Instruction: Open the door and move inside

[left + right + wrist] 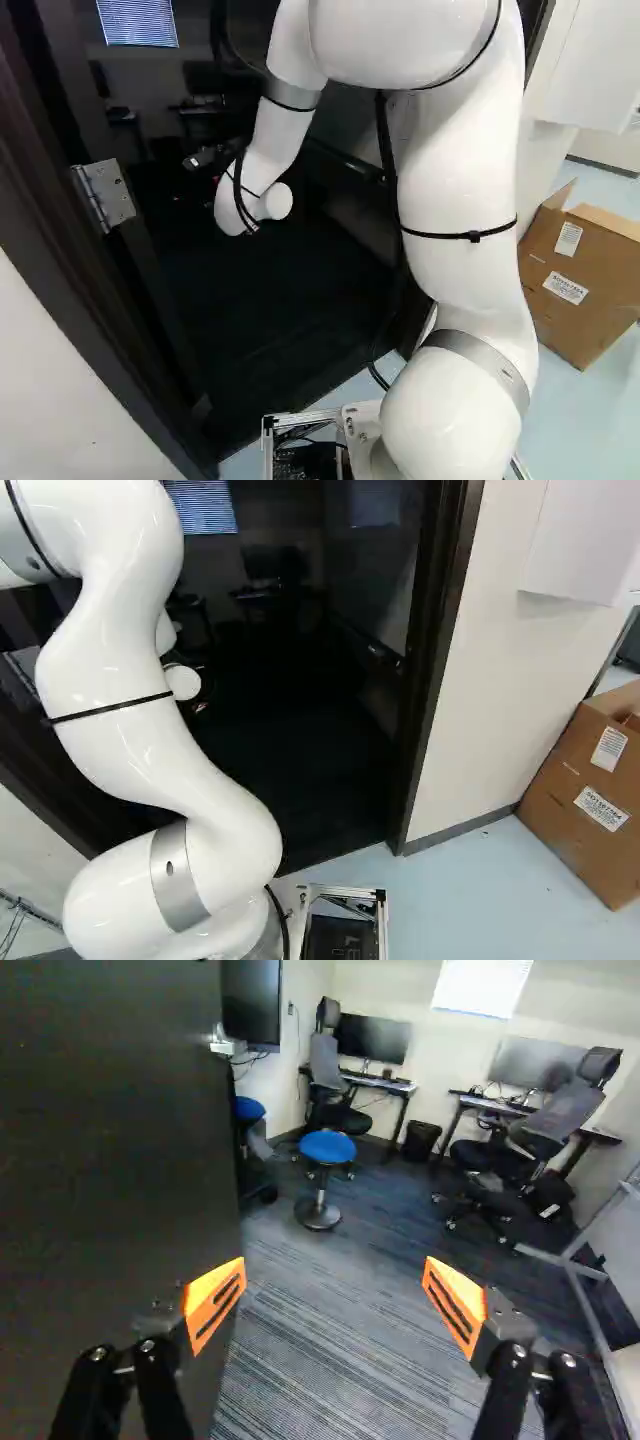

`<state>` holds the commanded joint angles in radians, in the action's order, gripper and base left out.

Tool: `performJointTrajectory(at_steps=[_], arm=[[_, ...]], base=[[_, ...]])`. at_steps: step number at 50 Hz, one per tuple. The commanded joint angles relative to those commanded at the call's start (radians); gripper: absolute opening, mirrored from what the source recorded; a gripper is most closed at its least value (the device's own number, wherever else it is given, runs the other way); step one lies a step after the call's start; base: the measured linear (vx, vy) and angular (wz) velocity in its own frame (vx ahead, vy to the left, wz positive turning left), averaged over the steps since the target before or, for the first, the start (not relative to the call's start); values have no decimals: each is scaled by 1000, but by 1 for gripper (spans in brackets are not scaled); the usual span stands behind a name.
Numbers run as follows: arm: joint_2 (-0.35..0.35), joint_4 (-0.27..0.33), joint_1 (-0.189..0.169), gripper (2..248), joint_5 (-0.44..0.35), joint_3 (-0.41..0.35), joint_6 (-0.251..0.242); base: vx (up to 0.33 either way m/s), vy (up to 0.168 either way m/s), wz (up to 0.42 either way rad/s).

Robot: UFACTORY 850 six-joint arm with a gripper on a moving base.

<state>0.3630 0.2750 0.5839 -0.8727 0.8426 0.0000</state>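
Door (110,1160): black, standing open; in the wrist view its broad face lies beyond and beside one finger of the gripper (205,158), its free edge running up past that finger.
Fitting (222,1046): metal, high on the door's edge.
Frame (437,660): dark, round the opening; at the left of the left base view it bears a metal hinge (105,195).
Labels: two white printed ones on the box, an upper (568,239) and a lower (566,288); their print is not read off here.
Lettering: faint and pale on the black unit (343,938) at the foot of the right base view.
Jaws: spread wide, a broad gap between the orange pads (215,1302).
Hold: nothing between the fingers; whether the nearer finger touches the door cannot be told.
Arm (465,180): bent, its far end seen against the opening.
Floor (330,1330): striped carpet, seen between and ahead of the fingers.
Stool (327,1148): blue seat, round base, upright on the carpet ahead of the gap.
Desks: one (400,1087) behind the stool, another (510,1107) beside it, each with a monitor.
Chairs: one (335,1110) at each desk, the second (545,1135) with a grey back.
Bin (421,1142): black, between the desks.
Box (600,325): brown cardboard, flaps open, at the right of both base views, outside the opening.
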Motion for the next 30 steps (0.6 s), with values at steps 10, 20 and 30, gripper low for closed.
performJointTrajectory(at_steps=[10,20,30], arm=[[-29,0,-23,247,0,-36,0],[-62,0,-46,247,0,-75,0],[-96,0,-68,247,0,-115,0]], base=[[0,0,0],[0,0,0],[0,0,0]])
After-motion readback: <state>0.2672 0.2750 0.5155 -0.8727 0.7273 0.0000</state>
